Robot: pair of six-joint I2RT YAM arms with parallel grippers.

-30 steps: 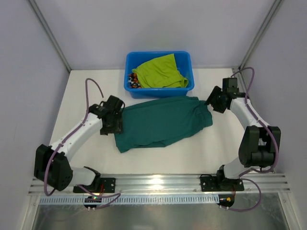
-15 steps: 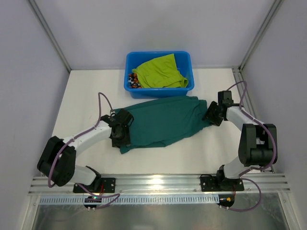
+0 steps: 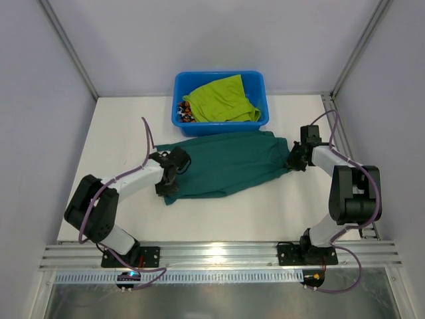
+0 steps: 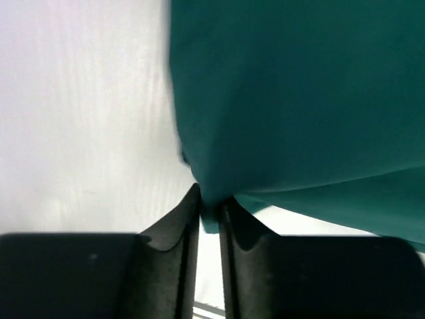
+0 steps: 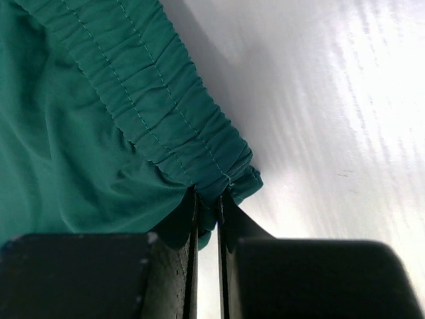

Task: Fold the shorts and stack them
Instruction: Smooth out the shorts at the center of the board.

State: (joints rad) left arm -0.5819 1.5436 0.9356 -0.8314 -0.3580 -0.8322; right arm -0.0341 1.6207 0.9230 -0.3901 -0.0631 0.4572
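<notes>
Top external view: the teal shorts (image 3: 226, 163) lie spread flat on the white table (image 3: 113, 133), just in front of the blue tub (image 3: 219, 74). Their long axis runs left to right between your two arms. Your left gripper (image 3: 166, 189) is clamped on the near-left hem corner, and your right gripper (image 3: 293, 161) is clamped on the right end. Left wrist view shows the black fingers (image 4: 169, 232) closed, with a tuck of smooth, matte teal cloth pinched between them. Right wrist view shows the jaws closed on the edge of the waistband (image 5: 153, 100), a gathered elastic band with stitched rows. Each arm therefore holds its own end, with the cloth stretched between them. The fold likely means carrying one end toward the other along that axis. The fabric looks thin, soft and limp, so it will probably sag once lifted. In the tub, the lime shorts (image 3: 222, 100) lie crumpled on top, and the camouflage shorts (image 3: 182, 114) peek out at the left.
</notes>
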